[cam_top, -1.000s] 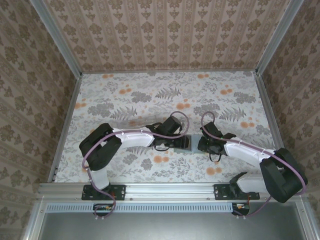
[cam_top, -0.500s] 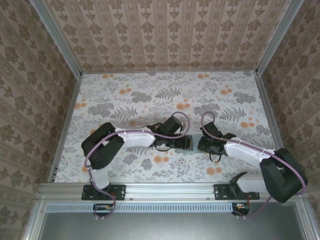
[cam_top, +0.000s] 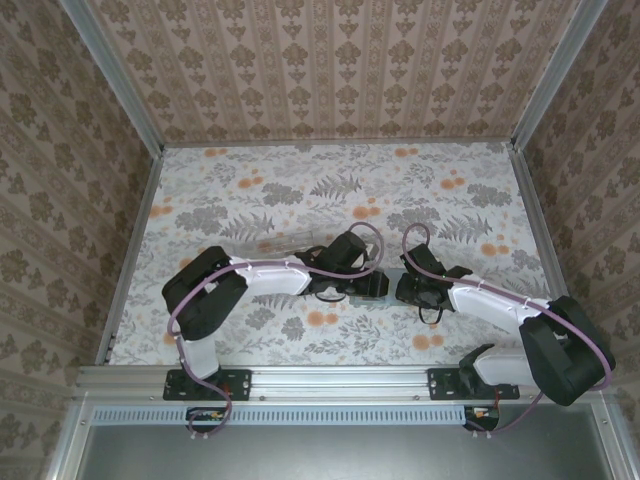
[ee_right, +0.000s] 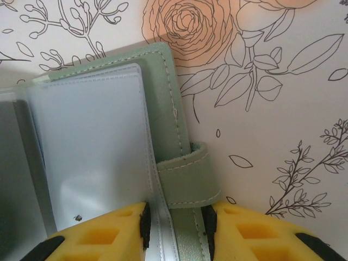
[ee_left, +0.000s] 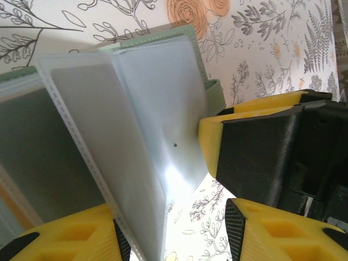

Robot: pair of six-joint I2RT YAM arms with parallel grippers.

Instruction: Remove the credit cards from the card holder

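Note:
The card holder [ee_left: 157,92] lies open on the table, grey-green cover outside and frosted blue-grey pocket pages standing up. My right gripper [ee_right: 176,232] is part open around its cover edge [ee_right: 168,98], just below the strap [ee_right: 190,179]. My left gripper [ee_left: 174,231] is open, and one raised page [ee_left: 136,163] leans against its left pad. The right gripper's yellow finger [ee_left: 247,144] touches the holder's far edge. A thin tan-orange sliver [ee_left: 8,209], perhaps a card, peeks out at the lower left. A dark shape fills the left pocket [ee_left: 32,152]. From above, both grippers [cam_top: 378,286] [cam_top: 403,287] meet mid-table.
A clear plastic case [cam_top: 290,243] lies just behind the left arm's forearm. The floral tablecloth [cam_top: 330,180] stretches open behind the grippers. Metal rails [cam_top: 135,250] and patterned walls close in the table on three sides.
My left gripper has slid slightly to the right over the holder, which still shows between the grippers from above. The right arm has stayed put.

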